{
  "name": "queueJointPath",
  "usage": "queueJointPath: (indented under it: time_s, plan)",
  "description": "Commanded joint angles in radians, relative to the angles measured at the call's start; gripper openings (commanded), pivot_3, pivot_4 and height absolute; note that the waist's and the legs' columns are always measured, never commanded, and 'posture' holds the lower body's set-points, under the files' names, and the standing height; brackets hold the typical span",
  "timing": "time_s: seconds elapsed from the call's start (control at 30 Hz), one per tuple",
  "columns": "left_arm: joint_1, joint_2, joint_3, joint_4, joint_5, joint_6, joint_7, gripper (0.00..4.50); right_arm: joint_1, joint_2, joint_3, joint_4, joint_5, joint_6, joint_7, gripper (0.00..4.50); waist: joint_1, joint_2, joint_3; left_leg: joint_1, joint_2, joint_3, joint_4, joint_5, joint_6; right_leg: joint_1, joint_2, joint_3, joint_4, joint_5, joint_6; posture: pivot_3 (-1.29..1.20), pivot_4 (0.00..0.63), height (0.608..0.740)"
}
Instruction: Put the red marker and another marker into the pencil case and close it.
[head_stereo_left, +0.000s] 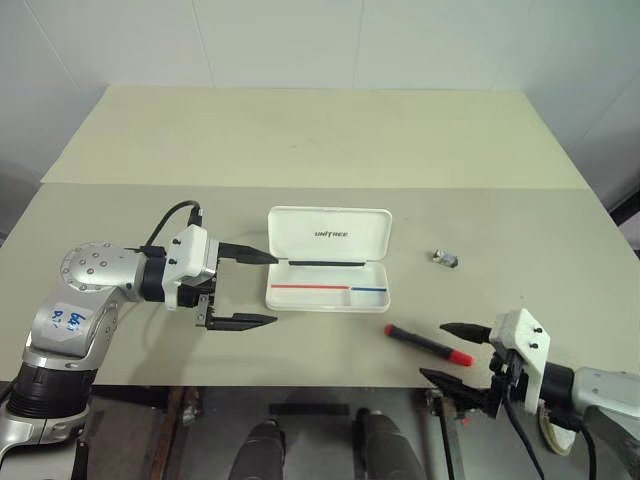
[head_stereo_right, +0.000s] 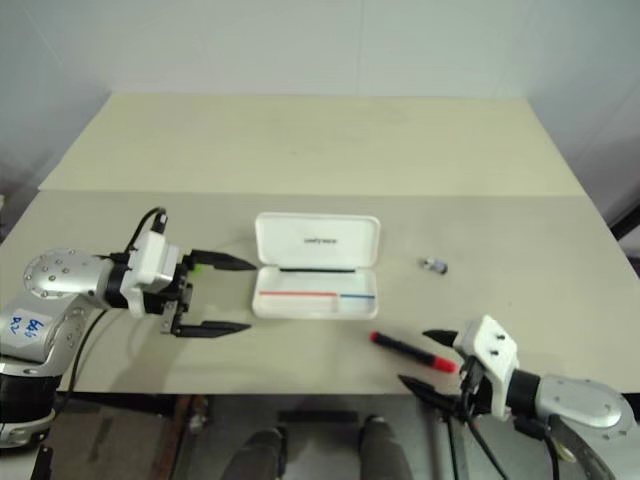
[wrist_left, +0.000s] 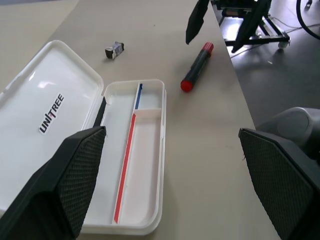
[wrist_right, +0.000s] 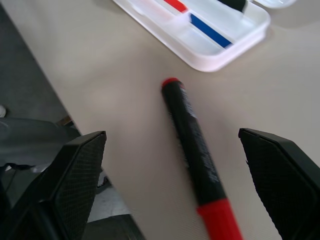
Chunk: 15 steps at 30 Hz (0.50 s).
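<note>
On the beige surface (head_stereo_left: 300, 150) I count one pencil case (head_stereo_left: 328, 260), one red marker (head_stereo_left: 428, 344) and one small dark-and-silver object (head_stereo_left: 446, 259) that I cannot identify. At the left tool's far finger, the right eye view shows a tiny bright green spot (head_stereo_right: 200, 266); I cannot tell what it is.

The case is white hard plastic, rectangular with rounded corners, glossy. It lies open near the middle of the surface, its lid folded back flat away from me, dark lettering on the lid's inner face. Its tray carries one red line and one blue line running along its length, with a small divider between two compartments. Its long axis runs left to right across my view.

The marker is a slim cylinder with a black barrel, a red cap and a red tail end. It lies flat on the surface, just beside the case's near right corner but apart from it, its long axis slanting from the case toward my right tool.

My left tool (head_stereo_left: 240, 289) hangs just left of the case, its two black ribbed fingers spread wide, gripping nothing. My right tool (head_stereo_left: 450, 352) sits at the near right edge, fingers equally far apart and empty, pointing toward the marker, whose cap end lies between them in the wrist view.
</note>
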Motion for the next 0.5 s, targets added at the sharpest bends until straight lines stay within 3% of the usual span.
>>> queueJointPath:
  time_s: [0.03, 0.3, 0.5]
  plan:
    - [-0.013, 0.018, 0.013, -0.034, -0.011, -0.013, 0.005, 4.47, -0.031, 0.003, 0.023, 0.06, -0.026, -0.047, 0.036, 4.5, 0.0, 0.0, 0.0, 0.0, 0.0, 0.0, 0.0, 0.0, 0.0, 0.0, 0.0, 0.0, 0.0, 0.0, 0.0, 0.0, 0.15, 0.74]
    - [-0.025, 0.026, 0.017, -0.044, -0.014, -0.006, 0.015, 4.47, -0.11, 0.026, 0.096, 0.199, -0.082, -0.105, 0.061, 4.5, 0.0, 0.0, 0.0, 0.0, 0.0, 0.0, 0.0, 0.0, 0.0, 0.0, 0.0, 0.0, 0.001, 0.0, 0.0, 0.0, 0.15, 0.74]
    - [-0.042, 0.027, 0.016, -0.028, -0.007, -0.025, 0.011, 4.5, -0.135, 0.039, 0.156, 0.217, -0.128, -0.148, 0.073, 2.54, 0.0, 0.0, 0.0, 0.0, 0.0, 0.0, 0.0, 0.0, 0.0, 0.0, 0.0, 0.0, 0.001, 0.0, 0.0, 0.0, 0.15, 0.74]
